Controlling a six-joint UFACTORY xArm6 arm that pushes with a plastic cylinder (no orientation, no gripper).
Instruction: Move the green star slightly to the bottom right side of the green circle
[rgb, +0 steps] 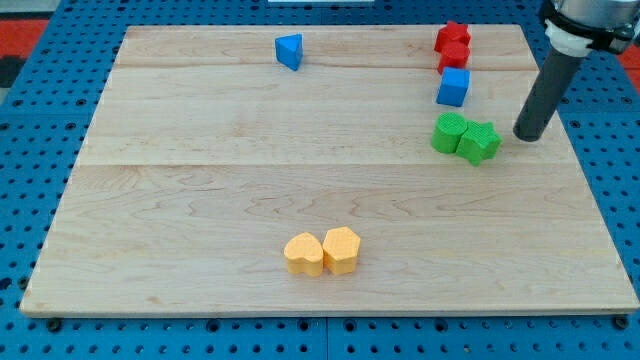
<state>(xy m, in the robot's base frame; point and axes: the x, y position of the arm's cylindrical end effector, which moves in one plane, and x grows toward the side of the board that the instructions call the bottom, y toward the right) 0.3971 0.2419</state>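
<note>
The arm has no pincer, so its tip (526, 137) is moving near the green star (479, 142), which is touching the green circle (449, 132).

We saw a pale, smooth wooden board (200, 150), matt green star (480, 142) and circle (449, 132), and blue perforated surround (40, 120).

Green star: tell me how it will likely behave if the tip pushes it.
The green star sits low and flat on the smooth wooden board, so it should slide, not tip. It touches the green circle, so a leftward push would probably move both. My tip, at its right, may twist it on the uneven edges.
</note>
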